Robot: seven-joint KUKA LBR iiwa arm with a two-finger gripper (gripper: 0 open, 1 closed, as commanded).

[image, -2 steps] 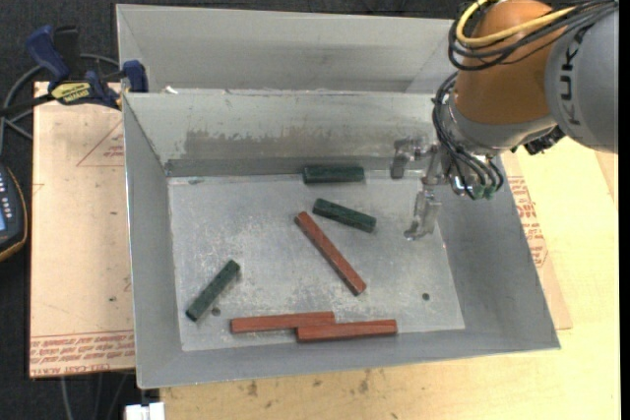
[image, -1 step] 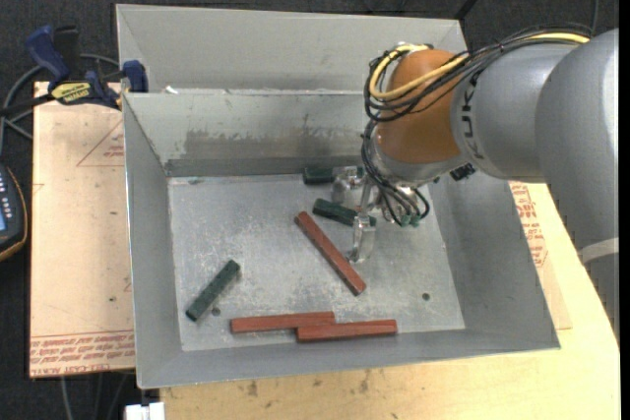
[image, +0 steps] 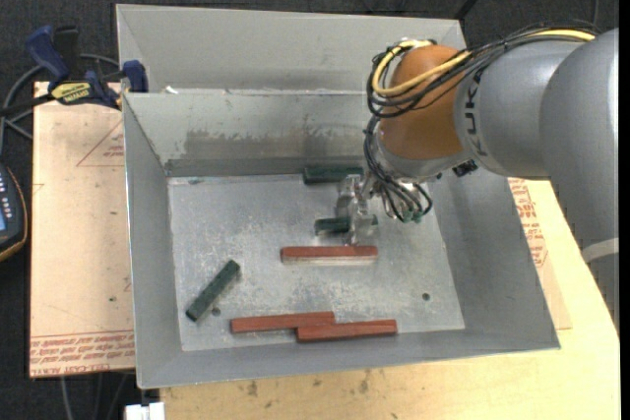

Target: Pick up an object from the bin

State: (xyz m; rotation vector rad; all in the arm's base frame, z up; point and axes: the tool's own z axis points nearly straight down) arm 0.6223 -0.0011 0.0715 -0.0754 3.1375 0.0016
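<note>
My gripper point(image: 356, 209) hangs low in the middle of the bin, just right of centre, under the orange-covered wrist. A small dark green block point(image: 331, 226) lies right at its lower left end, touching or nearly touching it. Just below that, a reddish-brown flat bar point(image: 328, 254) lies crosswise on the bin floor. Another dark green block point(image: 329, 175) rests against the back wall, up and to the left of the gripper.
Two more reddish-brown bars point(image: 283, 322) point(image: 346, 330) lie end to end near the front wall. A dark green block point(image: 213, 290) sits tilted at the front left. The arm covers the bin's right rear part.
</note>
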